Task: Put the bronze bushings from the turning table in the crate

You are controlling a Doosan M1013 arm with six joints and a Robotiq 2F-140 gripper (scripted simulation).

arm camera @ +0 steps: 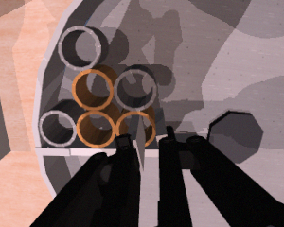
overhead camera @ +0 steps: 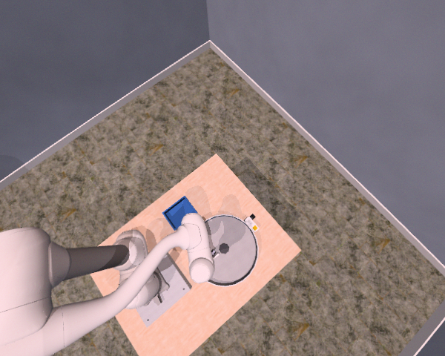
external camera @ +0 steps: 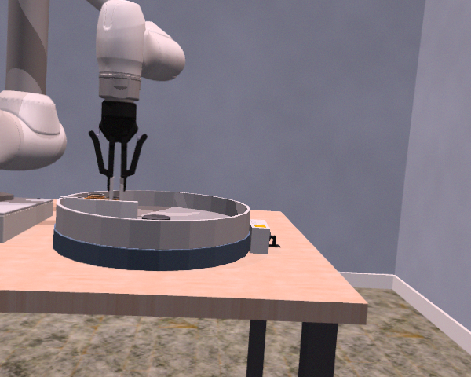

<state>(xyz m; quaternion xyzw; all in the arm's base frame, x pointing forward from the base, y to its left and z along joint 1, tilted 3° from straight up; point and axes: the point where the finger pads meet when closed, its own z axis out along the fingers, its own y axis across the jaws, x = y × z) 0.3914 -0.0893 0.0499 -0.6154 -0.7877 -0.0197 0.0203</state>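
Three bronze bushings stand on the turning table in the wrist view: one upper, one lower and one nearest the fingers. Three steel bushings stand upright around them: one at the top, one to the right and one at the lower left. My gripper is nearly shut, pointing down, with a narrow gap and nothing seen between its fingers. Its tips are over the edge of the nearest bronze bushing; contact is unclear. The blue crate is partly hidden by the arm and no bushing shows inside.
A low divider runs inward from the turning table's raised rim, beside the bushings. A dark hub is at the centre. A small white box adjoins the rim outside.
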